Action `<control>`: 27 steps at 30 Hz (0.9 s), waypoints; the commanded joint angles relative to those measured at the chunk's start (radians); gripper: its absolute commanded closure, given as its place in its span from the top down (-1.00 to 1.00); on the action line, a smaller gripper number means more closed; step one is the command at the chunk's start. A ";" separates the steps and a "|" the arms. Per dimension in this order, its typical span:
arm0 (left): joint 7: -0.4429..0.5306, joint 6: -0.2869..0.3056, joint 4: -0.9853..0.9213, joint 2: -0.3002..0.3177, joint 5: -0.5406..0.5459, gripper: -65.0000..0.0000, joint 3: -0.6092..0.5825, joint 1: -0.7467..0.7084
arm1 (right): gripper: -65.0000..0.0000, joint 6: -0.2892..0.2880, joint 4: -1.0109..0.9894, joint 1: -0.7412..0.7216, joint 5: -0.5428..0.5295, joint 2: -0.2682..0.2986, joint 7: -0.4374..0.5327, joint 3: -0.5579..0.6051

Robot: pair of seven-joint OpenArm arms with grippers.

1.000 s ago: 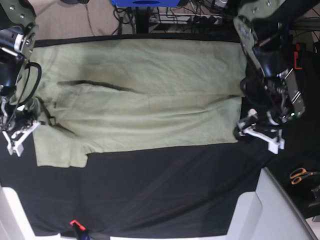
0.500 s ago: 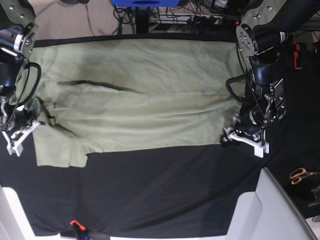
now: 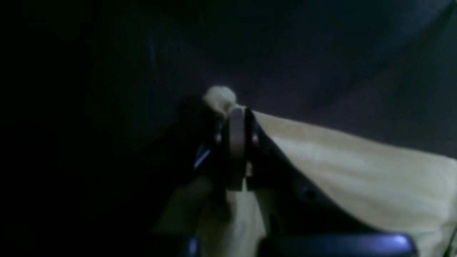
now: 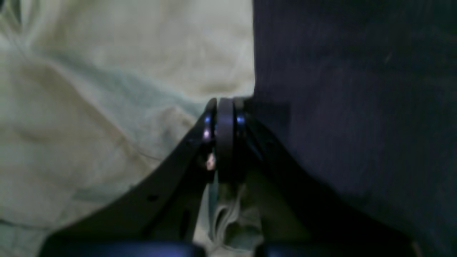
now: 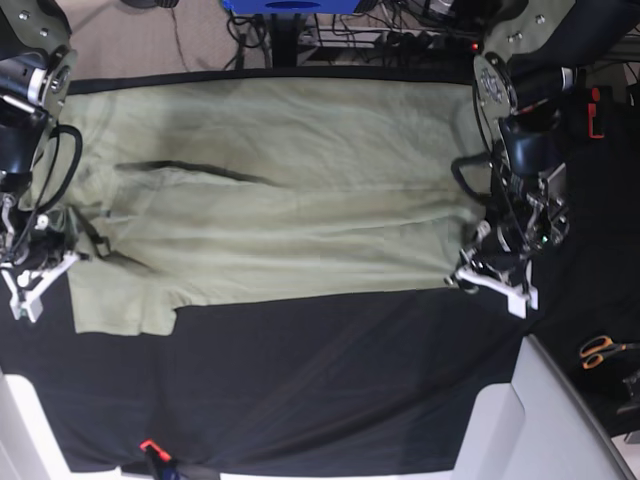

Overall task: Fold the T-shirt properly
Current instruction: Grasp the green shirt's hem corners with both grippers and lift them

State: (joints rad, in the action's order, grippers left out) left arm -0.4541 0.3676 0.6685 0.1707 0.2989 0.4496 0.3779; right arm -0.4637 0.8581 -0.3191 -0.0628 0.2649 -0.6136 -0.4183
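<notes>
Left jaws [image 3: 235, 117]: pinched on the shirt's near corner; dark cloth [image 5: 330, 380] beyond the hem, bare between the jaw pairs.
Right jaws [image 4: 223, 107]: pressed together on shirt fabric.
T-shirt [image 5: 290, 240]: between both jaw pairs, partly folded, creased.
Materials: sage-green soft knit; smooth black covering.

One T-shirt [image 5: 290, 240], two grippers [image 5: 465, 278], one scissors [image 5: 603, 350]

Black-and-silver segmented arms, looping black cables, apparently pale screws
</notes>
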 commanded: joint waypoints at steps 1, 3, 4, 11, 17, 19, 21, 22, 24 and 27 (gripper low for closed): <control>0.024 0.003 0.032 0.026 0.010 -1.00 -0.001 0.033 | -1.00 -0.002 0.017 -0.030 -0.004 0.017 0.025 0.000; 0.019 0.003 0.058 0.026 0.010 -1.00 -0.001 0.037 | -1.00 -0.002 0.017 -0.036 -0.004 0.020 0.044 0.000; 0.001 0.003 0.070 0.026 0.010 -1.00 -0.001 0.037 | -1.00 -0.002 0.017 -0.045 -0.004 0.020 0.053 0.000; -0.090 0.003 0.198 0.020 0.010 -1.00 -0.001 0.040 | -1.00 -0.002 0.016 -0.065 -0.002 0.021 0.119 0.002; -0.104 0.003 0.213 0.010 0.012 -1.00 -0.001 0.045 | -1.00 -0.002 0.013 -0.067 -0.002 0.021 0.232 0.002; -0.104 0.003 0.213 0.010 0.013 -1.00 -0.001 0.039 | -1.00 -0.002 0.011 -0.067 -0.002 0.021 0.275 0.005; -0.104 0.003 0.216 0.010 0.016 -1.00 -0.001 0.034 | -1.00 -0.002 0.011 -0.067 -0.002 0.023 0.311 0.046; -0.104 0.003 0.228 0.010 0.016 -1.00 -0.001 0.033 | -1.00 -0.002 0.011 -0.067 -0.002 0.023 0.331 0.077; -0.104 0.003 0.262 0.008 0.018 -1.00 -0.001 0.010 | -1.00 -0.002 0.011 -0.062 -0.002 0.035 0.373 0.124; -0.120 0.003 0.322 0.007 0.019 -1.00 -0.001 -0.015 | -1.00 -0.002 -0.021 -0.065 -0.002 0.040 0.424 0.175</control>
State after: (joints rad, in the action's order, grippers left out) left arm -0.5957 0.3672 0.9710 0.1669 0.3027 0.4480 0.3347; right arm -0.4709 0.8242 -0.3603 -0.0555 0.2829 -0.2043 -0.2398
